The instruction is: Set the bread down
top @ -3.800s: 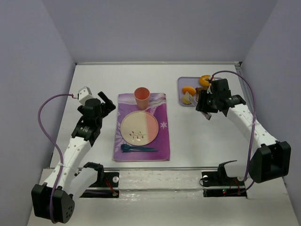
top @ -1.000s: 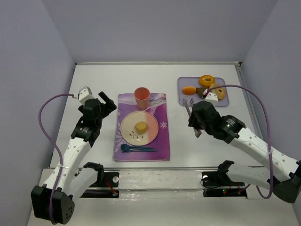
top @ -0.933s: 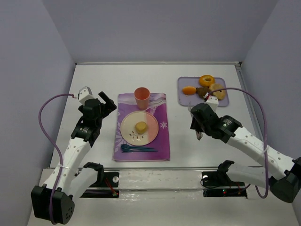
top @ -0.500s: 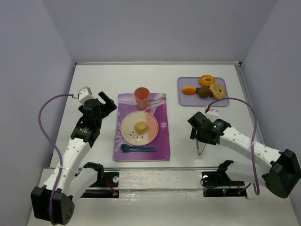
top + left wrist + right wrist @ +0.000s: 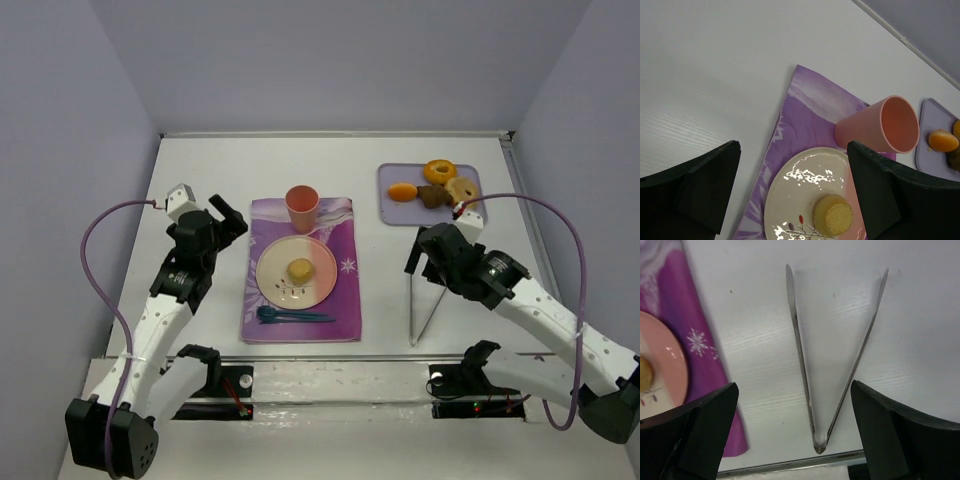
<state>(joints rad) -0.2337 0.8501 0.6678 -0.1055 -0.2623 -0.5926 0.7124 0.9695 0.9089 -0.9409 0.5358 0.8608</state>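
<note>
The bread, a small pale yellow bun, lies on the round cream and pink plate. In the left wrist view the bread sits near the picture's lower edge. My right gripper hangs open above metal tongs lying flat on the table. The right wrist view shows the tongs spread in a V under my right gripper, touching neither finger. My left gripper hovers open left of the plate, and in its own view the left gripper holds nothing.
A pink cup stands on the purple placemat behind the plate. Blue cutlery lies on the mat's near side. A lilac tray at the back right holds donuts and an orange piece.
The right gripper has opened and let go of the tongs, which now lie on the table. The right arm drew back from the plate. The bread stays on the plate; the left arm is still.
</note>
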